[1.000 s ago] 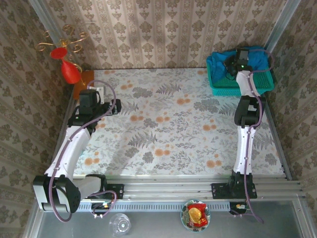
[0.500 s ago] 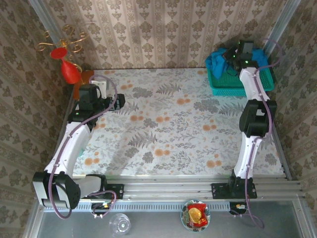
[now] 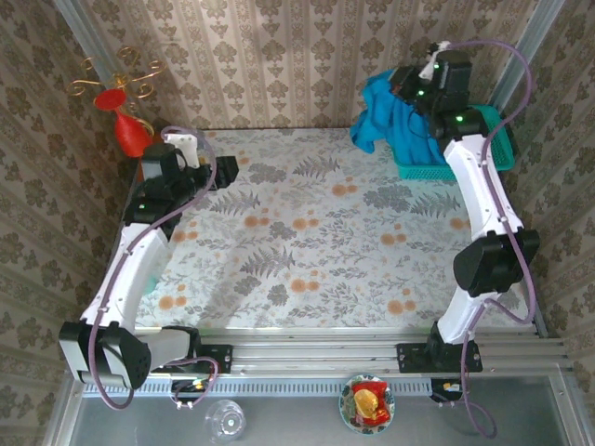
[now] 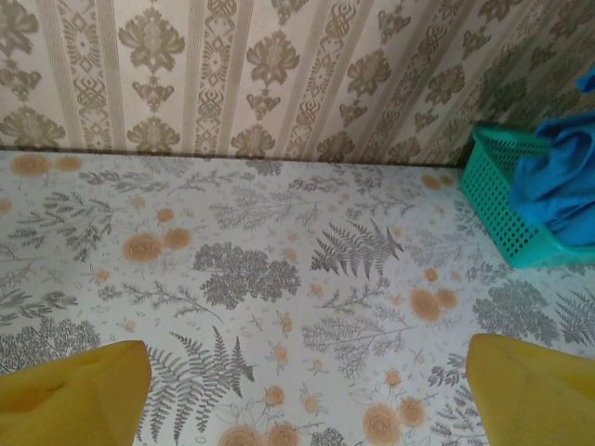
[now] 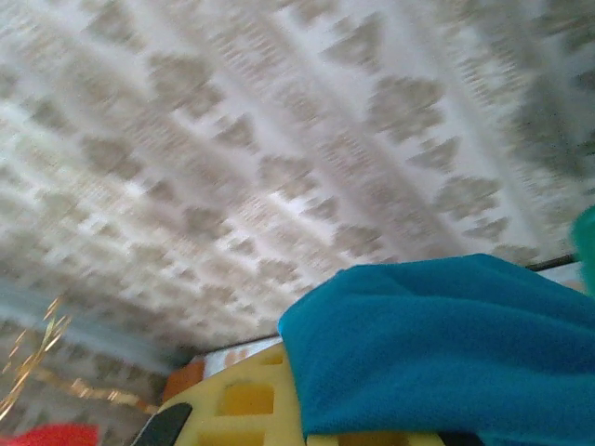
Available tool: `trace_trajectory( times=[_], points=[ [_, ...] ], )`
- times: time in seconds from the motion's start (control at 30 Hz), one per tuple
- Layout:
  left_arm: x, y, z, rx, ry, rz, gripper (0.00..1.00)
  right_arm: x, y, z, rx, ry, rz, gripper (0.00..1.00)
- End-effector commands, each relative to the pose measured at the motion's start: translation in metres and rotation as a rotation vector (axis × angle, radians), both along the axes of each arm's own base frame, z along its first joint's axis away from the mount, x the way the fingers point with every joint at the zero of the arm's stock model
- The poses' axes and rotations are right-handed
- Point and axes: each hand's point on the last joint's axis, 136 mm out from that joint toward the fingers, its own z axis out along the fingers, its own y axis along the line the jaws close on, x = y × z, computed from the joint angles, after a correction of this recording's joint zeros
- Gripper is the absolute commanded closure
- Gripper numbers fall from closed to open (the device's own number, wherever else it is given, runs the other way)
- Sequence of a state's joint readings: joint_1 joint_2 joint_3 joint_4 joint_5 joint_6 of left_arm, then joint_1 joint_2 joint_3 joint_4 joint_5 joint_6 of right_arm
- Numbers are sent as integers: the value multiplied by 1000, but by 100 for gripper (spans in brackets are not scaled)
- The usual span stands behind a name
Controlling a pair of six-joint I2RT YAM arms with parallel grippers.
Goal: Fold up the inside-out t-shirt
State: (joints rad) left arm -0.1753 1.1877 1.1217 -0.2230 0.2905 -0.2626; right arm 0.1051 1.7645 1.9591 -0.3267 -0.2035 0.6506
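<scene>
Top view: the blue t-shirt hangs limp at 1 o'clock, its lower end trailing over the teal basket rim on the desk. It looks soft and light, and is probably best pinched at a hem or shoulder seam.

Left wrist: the left fingers are spread and empty, and the shirt sits at 3 o'clock.

Right wrist: the right fingers are pinching the cloth, a grip the top view leaves unclear.

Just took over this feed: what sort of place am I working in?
Probably a staged home-like test cell: wallpapered walls, an aluminium rail, a floral tablecloth, plus a teal basket and blue t-shirt.
</scene>
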Motion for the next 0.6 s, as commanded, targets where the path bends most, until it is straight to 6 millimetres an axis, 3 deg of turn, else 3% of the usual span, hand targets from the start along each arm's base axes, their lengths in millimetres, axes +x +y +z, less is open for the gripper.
trace_trajectory(
  times=[0.0, 0.2, 0.37, 0.47, 0.57],
  points=[
    [-3, 3, 37, -35, -98, 23, 12, -39, 42, 59, -23, -125, 107, 100],
    [-18, 15, 55, -37, -180, 69, 15, -62, 119, 85, 5, -164, 270, 100],
    [-27, 20, 54, -22, -178, 81, 17, -69, 179, 88, 39, -147, 445, 100],
    [-29, 25, 49, -18, -159, 91, 17, -73, 201, 84, 58, -123, 522, 100],
    [-30, 27, 44, -37, -139, 92, 19, -75, 209, 74, 57, -94, 546, 100]
  ],
)
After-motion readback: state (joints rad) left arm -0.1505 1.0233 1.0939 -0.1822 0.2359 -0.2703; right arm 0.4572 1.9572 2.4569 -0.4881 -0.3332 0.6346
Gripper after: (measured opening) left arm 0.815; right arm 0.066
